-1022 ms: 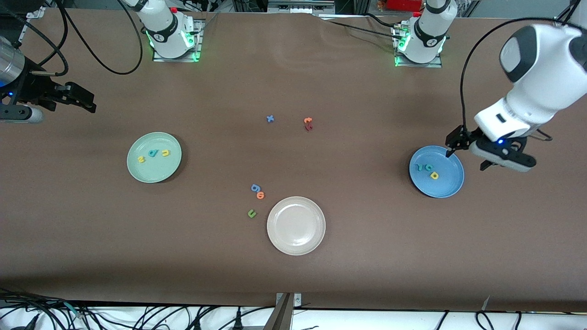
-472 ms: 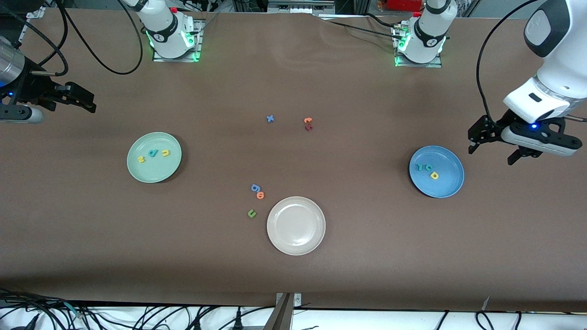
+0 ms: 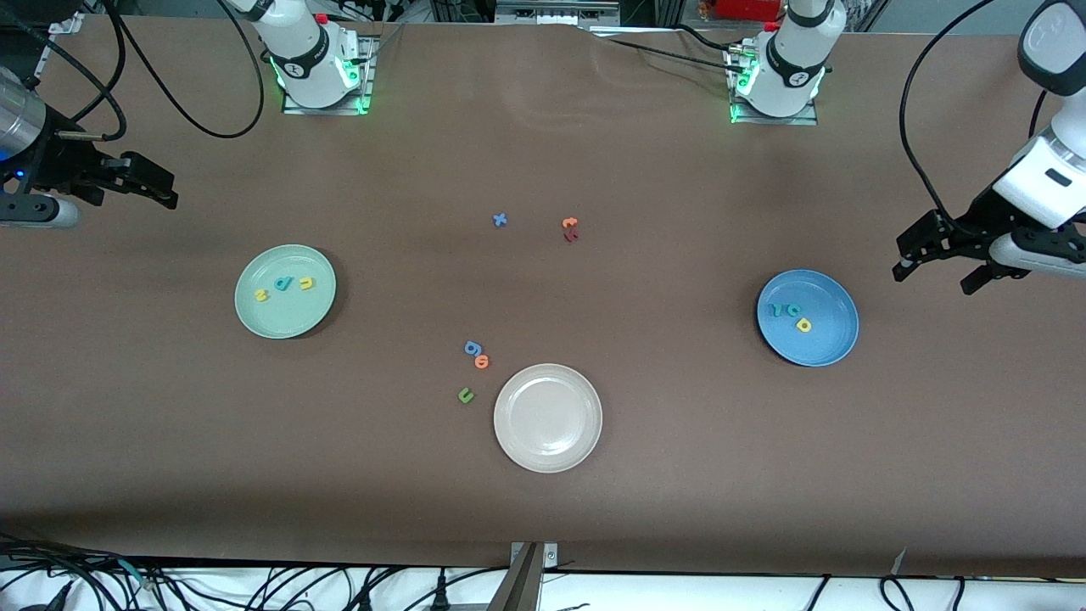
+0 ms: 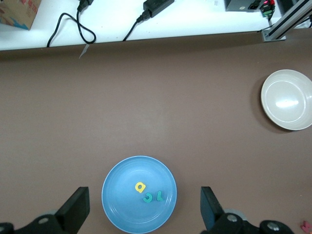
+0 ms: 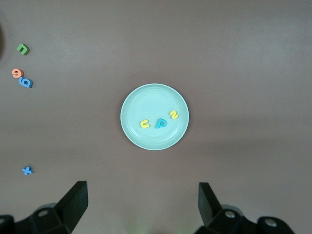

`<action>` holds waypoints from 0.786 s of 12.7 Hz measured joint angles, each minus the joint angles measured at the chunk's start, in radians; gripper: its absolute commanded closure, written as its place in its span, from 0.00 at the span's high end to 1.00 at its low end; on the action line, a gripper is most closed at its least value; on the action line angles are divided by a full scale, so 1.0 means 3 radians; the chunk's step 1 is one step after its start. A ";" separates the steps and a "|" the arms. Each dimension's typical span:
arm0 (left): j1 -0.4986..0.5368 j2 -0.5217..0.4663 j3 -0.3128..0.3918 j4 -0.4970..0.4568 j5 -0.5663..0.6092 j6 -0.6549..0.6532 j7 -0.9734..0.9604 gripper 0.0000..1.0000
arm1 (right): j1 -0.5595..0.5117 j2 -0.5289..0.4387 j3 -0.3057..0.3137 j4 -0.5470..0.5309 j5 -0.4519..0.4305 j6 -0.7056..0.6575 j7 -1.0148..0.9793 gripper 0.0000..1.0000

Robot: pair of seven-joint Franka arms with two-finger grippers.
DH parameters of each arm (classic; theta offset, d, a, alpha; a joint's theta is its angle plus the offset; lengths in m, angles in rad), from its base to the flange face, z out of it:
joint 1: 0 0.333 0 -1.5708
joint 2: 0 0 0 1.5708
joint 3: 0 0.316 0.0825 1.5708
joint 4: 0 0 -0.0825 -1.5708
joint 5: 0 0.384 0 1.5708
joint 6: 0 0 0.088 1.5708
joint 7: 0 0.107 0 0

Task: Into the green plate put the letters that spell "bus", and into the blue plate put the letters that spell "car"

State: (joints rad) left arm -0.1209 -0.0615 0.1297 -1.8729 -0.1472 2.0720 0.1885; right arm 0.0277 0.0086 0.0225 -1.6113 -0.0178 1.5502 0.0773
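The green plate (image 3: 285,291) sits toward the right arm's end of the counter (image 3: 679,475) and holds a yellow s (image 3: 261,295), teal b (image 3: 282,284) and yellow u (image 3: 306,283). The blue plate (image 3: 808,317), toward the left arm's end, holds a teal r (image 3: 775,310), teal c (image 3: 792,311) and yellow a (image 3: 803,324). No brand text is legible. The left end effector (image 3: 940,270) hangs beside the blue plate, fingers fully spread, empty. The right end effector (image 3: 144,188) waits at the counter edge, spread, empty.
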 measured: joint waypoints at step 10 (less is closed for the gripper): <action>0.0431 -0.0439 -0.0625 -0.0154 0.0715 -0.0730 -0.0595 1.00 | 0.0000 0.0000 0.0002 0.0001 -0.0001 0.0002 -0.0003 1.00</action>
State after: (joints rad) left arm 0.0084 -0.1934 -0.0577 -1.9191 0.0672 1.8530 0.0099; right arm 0.0277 0.0086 0.0231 -1.6112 -0.0181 1.5507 0.0763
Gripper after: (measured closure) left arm 0.000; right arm 0.000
